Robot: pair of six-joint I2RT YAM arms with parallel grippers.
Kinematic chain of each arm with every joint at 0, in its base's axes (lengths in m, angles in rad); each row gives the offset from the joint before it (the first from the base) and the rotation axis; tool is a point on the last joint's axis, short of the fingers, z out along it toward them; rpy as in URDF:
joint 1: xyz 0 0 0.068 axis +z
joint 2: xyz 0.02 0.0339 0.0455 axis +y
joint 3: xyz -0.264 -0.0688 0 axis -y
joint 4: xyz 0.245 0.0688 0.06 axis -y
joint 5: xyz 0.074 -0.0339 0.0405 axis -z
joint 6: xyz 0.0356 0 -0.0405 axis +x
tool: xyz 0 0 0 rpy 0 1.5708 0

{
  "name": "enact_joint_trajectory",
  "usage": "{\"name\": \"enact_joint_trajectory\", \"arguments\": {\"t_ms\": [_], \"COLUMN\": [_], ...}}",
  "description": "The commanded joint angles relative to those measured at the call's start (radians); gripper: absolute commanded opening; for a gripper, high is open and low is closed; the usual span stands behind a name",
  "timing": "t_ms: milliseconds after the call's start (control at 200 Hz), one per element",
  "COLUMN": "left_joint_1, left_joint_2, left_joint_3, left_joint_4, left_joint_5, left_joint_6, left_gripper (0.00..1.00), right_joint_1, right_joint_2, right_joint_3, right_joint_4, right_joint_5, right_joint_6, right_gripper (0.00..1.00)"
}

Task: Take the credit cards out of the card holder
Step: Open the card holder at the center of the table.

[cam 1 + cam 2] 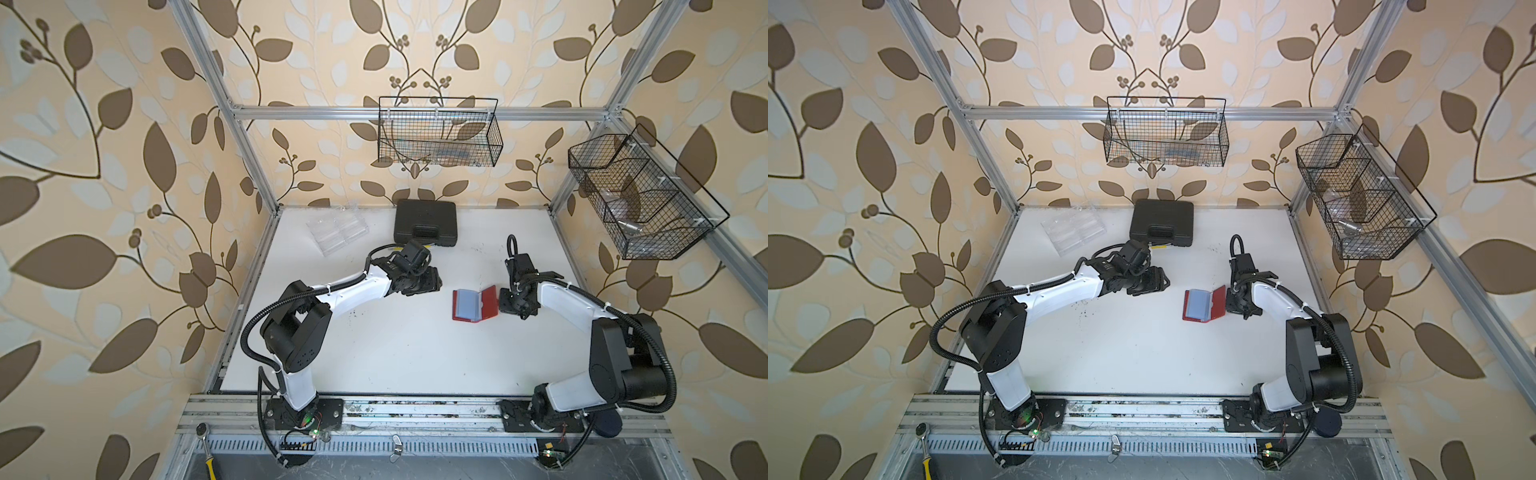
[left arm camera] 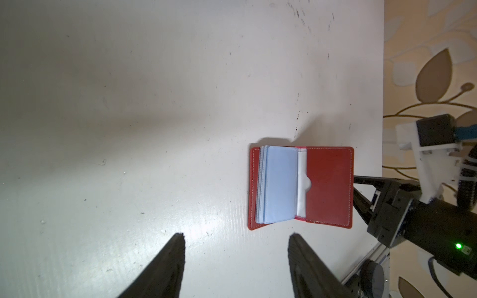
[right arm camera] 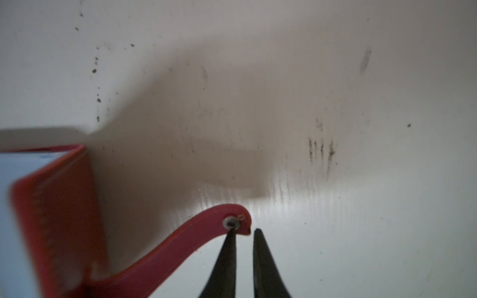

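At the left, above the glossy white surface (image 1: 395, 345) flecked with dark scuffs, the left fingers (image 1: 434, 283), held wide apart. To their right, well clear of them, the card holder (image 1: 476, 305), lying spread like a book, left cover flat, right cover tilted up. Red leather-look covers, rounded corners, pale stitching along the edges; a stack of smooth bluish-grey plastic sleeves (image 2: 280, 185) at the spine; a white insert (image 2: 301, 180) behind a half-round notch in the right cover's pocket. Off its right edge, a curved red strap tab (image 3: 196, 232) with a small metal snap, snap end just at one tip of the right fingers (image 1: 503, 302), these parted by only a narrow gap.
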Motion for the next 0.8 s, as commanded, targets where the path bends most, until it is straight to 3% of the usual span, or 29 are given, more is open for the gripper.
{"name": "enact_joint_trajectory", "arguments": {"t_ms": [0, 80, 175, 310, 455, 665, 795], "left_joint_1": [-0.007, -0.007, -0.007, -0.006, 0.0, 0.011, 0.013], "left_joint_2": [-0.028, -0.035, -0.048, -0.053, -0.058, -0.052, -0.037], "left_joint_3": [0.037, 0.043, 0.05, 0.071, 0.093, 0.145, 0.168], "left_joint_4": [-0.003, -0.011, -0.026, -0.055, -0.078, -0.106, -0.116], "left_joint_5": [0.011, 0.014, 0.004, -0.01, -0.021, -0.016, -0.007], "left_joint_6": [0.006, 0.012, 0.022, 0.036, 0.038, 0.054, 0.054], "left_gripper": [0.64, 0.64, 0.64, 0.64, 0.65, 0.67, 0.67], "right_joint_1": [-0.024, -0.08, -0.156, -0.214, -0.21, -0.144, -0.072], "right_joint_2": [0.032, 0.031, 0.004, -0.04, -0.12, -0.193, -0.225], "right_joint_3": [0.051, 0.063, 0.079, 0.124, 0.151, 0.206, 0.22], "right_joint_4": [0.016, 0.005, 0.0, -0.032, -0.026, -0.066, -0.082], "right_joint_5": [-0.009, -0.018, -0.056, -0.075, -0.199, -0.266, -0.282], "right_joint_6": [-0.026, -0.037, -0.054, -0.048, -0.015, 0.021, 0.056], "right_gripper": [0.3, 0.47, 0.58, 0.62, 0.7, 0.79, 0.8]}}
